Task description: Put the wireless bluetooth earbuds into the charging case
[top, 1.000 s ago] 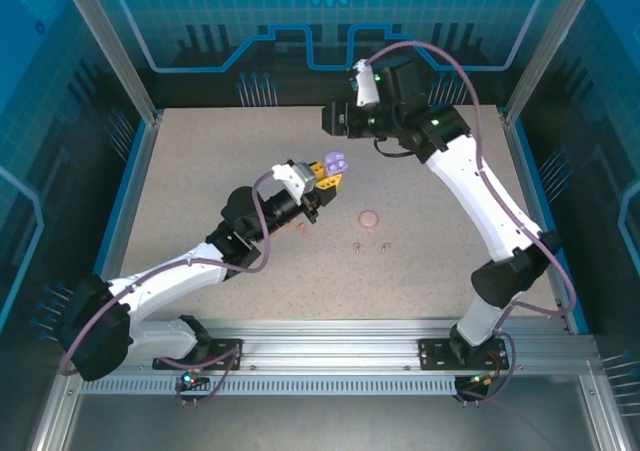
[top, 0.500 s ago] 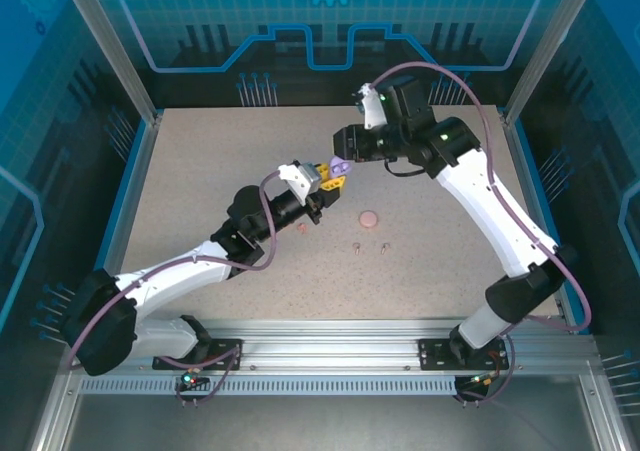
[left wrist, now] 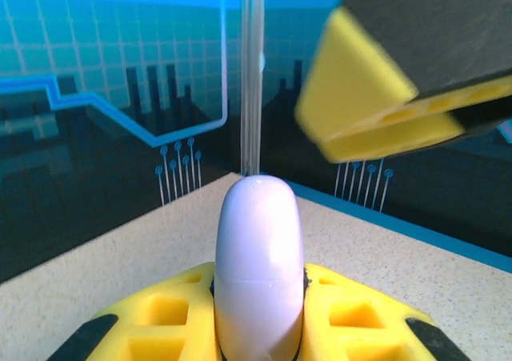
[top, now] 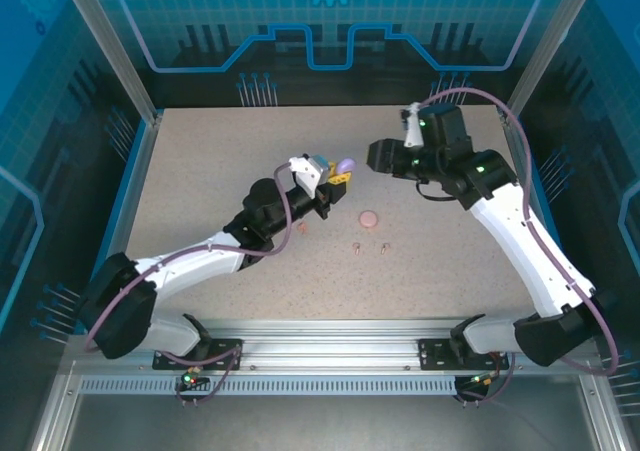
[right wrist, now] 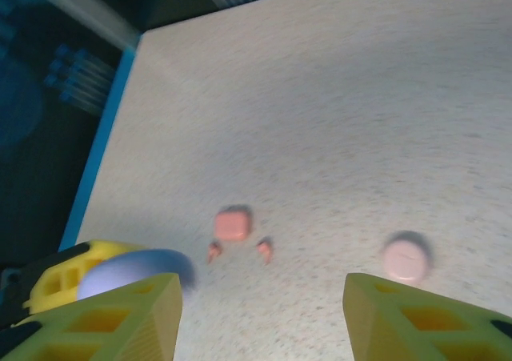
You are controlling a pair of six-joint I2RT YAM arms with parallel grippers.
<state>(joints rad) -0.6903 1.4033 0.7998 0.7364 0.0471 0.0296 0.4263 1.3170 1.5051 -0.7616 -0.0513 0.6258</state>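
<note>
The right claw (top: 371,159) has pulled back from the purple case (left wrist: 258,265) that it was touching half a second ago. The case was looking open a second ago, and now it is shut. The left arm (top: 200,261) is reaching a bit farther across the desk (top: 200,161) than before.

Two tiny earbuds (top: 355,247) are lying on the desk, down below the right claw and well apart from it. A pink round case (top: 370,218) is sitting near them, between them and the two claws. Two coral-orange earbuds (right wrist: 265,250) are lying just beside a coral-orange case (right wrist: 233,222), on the desk near the left claw (top: 338,175) and lower than it.

The purple case is up in the air, not on the desk. It is closed, and a thin line is running across its middle. The left claw is squeezing it tight between its yellow fingers (left wrist: 352,313), and the case is poking out past them.

The right claw is hanging just to the right of the purple case, not touching it. Its fingers are standing partly open, and nothing is between them.
</note>
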